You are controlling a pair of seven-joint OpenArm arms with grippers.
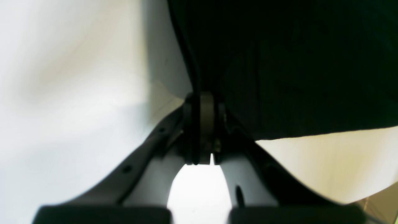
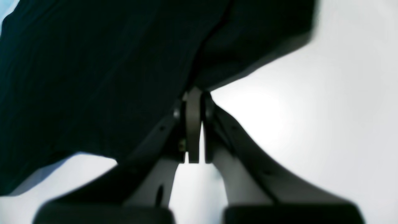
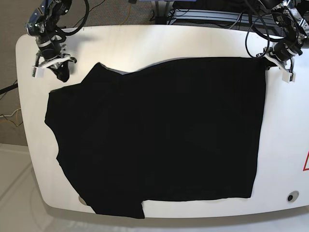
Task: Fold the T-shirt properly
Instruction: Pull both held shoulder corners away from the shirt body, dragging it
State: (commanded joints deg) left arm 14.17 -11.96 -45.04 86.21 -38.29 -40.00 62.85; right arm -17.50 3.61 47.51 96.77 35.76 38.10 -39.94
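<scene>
The black T-shirt lies spread flat over most of the white table; its print does not show. My left gripper is at the shirt's far right corner. In the left wrist view it is shut, pinching the cloth's edge. My right gripper is at the far left, by the sleeve end. In the right wrist view it is shut and empty by the edge of the black cloth, which lies on the table.
Cables and equipment lie behind the table's far edge. A red mark and a small round fitting sit near the right edge. The shirt's near sleeve reaches the table's front edge.
</scene>
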